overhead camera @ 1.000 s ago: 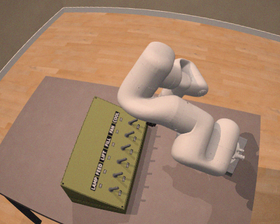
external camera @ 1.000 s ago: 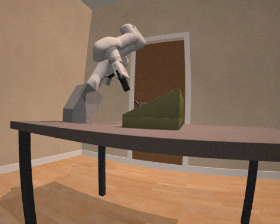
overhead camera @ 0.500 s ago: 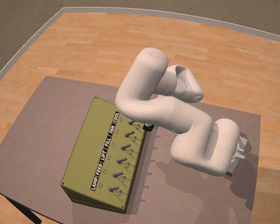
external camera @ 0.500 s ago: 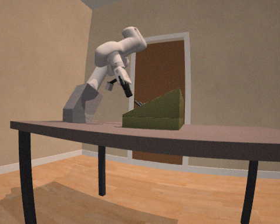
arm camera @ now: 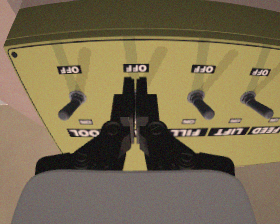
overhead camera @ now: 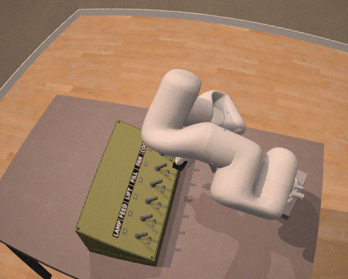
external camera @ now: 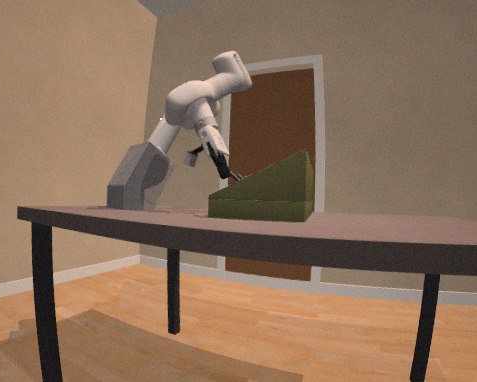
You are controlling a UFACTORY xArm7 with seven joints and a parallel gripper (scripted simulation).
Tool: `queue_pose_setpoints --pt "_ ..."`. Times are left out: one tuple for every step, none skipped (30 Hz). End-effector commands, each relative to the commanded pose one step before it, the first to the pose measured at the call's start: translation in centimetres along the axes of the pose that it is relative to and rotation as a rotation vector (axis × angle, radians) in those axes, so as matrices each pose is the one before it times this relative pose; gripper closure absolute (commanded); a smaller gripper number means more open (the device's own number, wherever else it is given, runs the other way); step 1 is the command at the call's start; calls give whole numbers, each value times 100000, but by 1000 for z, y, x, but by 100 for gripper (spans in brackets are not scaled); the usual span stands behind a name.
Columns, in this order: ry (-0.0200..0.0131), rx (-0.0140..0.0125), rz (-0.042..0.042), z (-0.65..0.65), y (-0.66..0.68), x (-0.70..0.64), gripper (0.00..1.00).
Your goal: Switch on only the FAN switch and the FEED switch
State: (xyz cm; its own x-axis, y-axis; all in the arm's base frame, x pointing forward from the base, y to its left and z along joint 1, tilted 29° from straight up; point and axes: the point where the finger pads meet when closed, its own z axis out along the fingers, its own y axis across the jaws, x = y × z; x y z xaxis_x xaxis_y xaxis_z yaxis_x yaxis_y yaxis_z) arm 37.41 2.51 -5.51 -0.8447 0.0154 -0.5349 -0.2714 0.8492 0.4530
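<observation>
From the top view, the olive console sits on the grey worktop, its sloped face carrying a column of labels reading LAMP, FEED, LIFT, FILL, FAN and COOL from the near end to the far end, each with a grey lever beside it. The white arm bends over the far end of the console and hides the COOL lever; the dark gripper peeks out from under the arm just beside the console's edge near the FAN switch. The FEED switch, second from the near end, stands well apart from the gripper, with its lever slanted the same way as its neighbours. In the exterior view, the console shows as a wedge on the worktop, and the gripper reaches down at a slant so that its tips are at the lower part of the sloped face; whether they touch it cannot be told here. A brown door stands behind. In the wrist view, the jaws are clenched together with nothing between them, and the gripper points up the panel's second column, its tips just below an OFF label and covering the lever there. The levers to either side lie slanted and uncovered. The label strip below is partly hidden by the fingers.
</observation>
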Motion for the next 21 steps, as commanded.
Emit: queue_pose_setpoints --pt "-201 119 -90 893 -63 -90 100" --pt "-1 0 1 217 2 0 100" --pt "0 0 -1 196 2 0 100" --pt "0 0 0 175 1 0 100" --pt "-1 0 1 152 2 0 100" --pt "0 0 -1 131 1 0 100" --pt "0 0 -1 110 1 0 100" --pt "0 0 0 89 1 0 100" --pt "0 0 0 70 1 0 100" --pt "0 0 0 52 1 0 100" --pt "0 0 0 36 1 0 100" --pt "0 0 0 0 0 0 100" --pt "0 0 0 0 0 0 100" --pt "0 0 0 23 0 0 100" --pt "0 0 0 12 0 0 100" --pt "0 0 0 5 0 0 100" --pt "0 0 0 1 0 0 100" --pt "0 0 0 0 0 0 100" --pt "0 0 0 0 0 0 100" --pt "0 0 0 0 0 0 100" --pt "0 0 0 0 0 0 100"
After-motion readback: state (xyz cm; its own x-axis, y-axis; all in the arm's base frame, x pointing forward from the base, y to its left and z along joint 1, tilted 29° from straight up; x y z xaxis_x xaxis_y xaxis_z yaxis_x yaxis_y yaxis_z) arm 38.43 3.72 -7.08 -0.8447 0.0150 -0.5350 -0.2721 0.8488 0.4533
